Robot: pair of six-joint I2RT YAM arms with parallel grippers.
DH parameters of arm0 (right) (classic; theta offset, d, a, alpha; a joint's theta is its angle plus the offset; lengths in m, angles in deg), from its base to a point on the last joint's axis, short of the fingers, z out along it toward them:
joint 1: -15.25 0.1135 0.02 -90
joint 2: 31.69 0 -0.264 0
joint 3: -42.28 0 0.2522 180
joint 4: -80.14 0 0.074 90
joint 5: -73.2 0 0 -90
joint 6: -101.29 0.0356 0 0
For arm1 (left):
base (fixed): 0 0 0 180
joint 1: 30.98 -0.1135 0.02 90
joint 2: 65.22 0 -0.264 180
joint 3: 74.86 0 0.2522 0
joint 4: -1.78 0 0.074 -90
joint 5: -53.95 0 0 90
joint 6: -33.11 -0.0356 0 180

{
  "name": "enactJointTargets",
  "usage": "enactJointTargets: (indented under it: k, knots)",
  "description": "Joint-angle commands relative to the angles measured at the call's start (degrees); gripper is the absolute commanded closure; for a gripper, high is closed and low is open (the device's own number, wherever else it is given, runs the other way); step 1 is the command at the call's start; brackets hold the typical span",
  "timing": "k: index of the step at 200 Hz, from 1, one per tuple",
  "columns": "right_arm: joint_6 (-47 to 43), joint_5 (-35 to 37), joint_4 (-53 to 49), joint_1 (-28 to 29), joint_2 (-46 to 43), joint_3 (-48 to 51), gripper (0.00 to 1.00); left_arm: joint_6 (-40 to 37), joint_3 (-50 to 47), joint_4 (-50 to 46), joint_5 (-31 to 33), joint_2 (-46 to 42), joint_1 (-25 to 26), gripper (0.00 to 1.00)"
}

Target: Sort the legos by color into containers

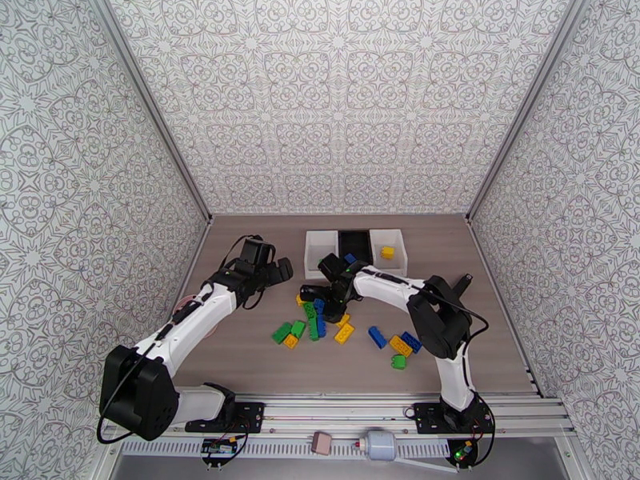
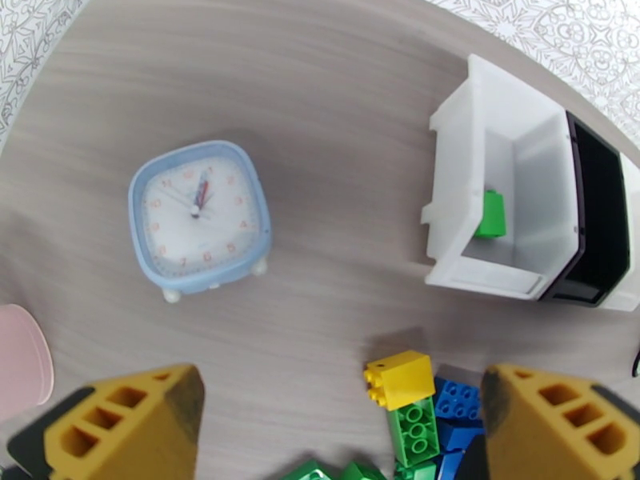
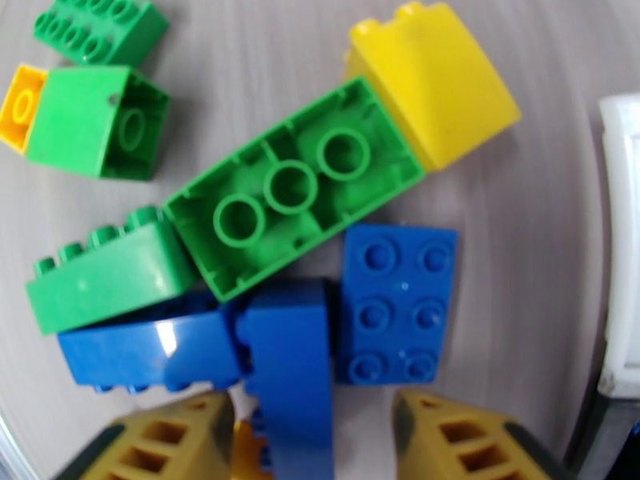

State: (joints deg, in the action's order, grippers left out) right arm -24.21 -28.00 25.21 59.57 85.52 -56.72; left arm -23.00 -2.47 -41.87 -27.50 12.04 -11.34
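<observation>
Right claw (image 3: 310,402): open, low over the pile, one finger on each side of a blue brick (image 3: 288,370). A gap shows beside the brick, so it is not pinched.
Around that brick: a studs-up blue brick (image 3: 396,306) touches it on one side and a curved blue brick (image 3: 144,350) on the other. A long green brick (image 3: 292,190) lies hollow side up just beyond, against a yellow sloped brick (image 3: 432,82).
Left claw (image 2: 340,394): spread wide, holding nothing, above the counter (image 1: 240,358) at the left edge of the pile. A yellow cube brick (image 2: 398,378) sits just past the fingertips.
Legos (image 1: 318,318): main heap mid-counter, just near of the bins. Strays lie to the right, among them a stray blue (image 1: 377,337) and a stray green (image 1: 398,362).
Containers (image 1: 308,254): three touching in a row at the far side.
Left white bin (image 2: 460,178): one green brick (image 2: 490,215) inside.
Black bin (image 1: 354,234): one blue piece (image 1: 350,258) inside.
Right white bin (image 1: 402,250): one yellow piece (image 1: 387,252) inside.
Clock (image 2: 200,218): pale blue, face up, left of the bins and well apart from them.
Pink cup (image 2: 20,370): at the left edge of the left wrist view, near the clock.
</observation>
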Motion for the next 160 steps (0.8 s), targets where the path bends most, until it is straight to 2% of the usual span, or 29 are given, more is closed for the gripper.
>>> enactJointTargets:
  k: [1,29,56,105,132,160]
  knots:
    - [-0.49,-0.57,-1.28,0.28,1.43,-2.02,0.52,-0.49,-0.89,-0.66,-1.26,-0.06,-0.57,0.05]
    - [-0.84,-0.51,-1.27,0.33,1.71,-1.88,0.59,-0.75,-0.95,-0.61,-1.09,-0.17,-0.57,0.05]
    - [-0.91,-0.32,-0.88,0.32,0.80,-0.93,0.73,-1.19,-1.36,-0.49,-0.91,-0.30,-0.59,0.05]
    - [0.23,-0.98,1.86,0.33,-3.57,2.58,0.79,-1.26,-1.85,-0.13,-1.00,-0.69,-0.15,0.05]
    - [2.98,-1.32,7.67,0.02,-8.72,7.41,0.85,-2.34,-2.33,0.85,-1.02,-1.29,0.40,0.05]
    - [8.43,-2.47,15.81,-1.65,-16.44,14.56,0.85,-4.88,-3.69,3.67,-0.42,-2.93,2.00,0.03]
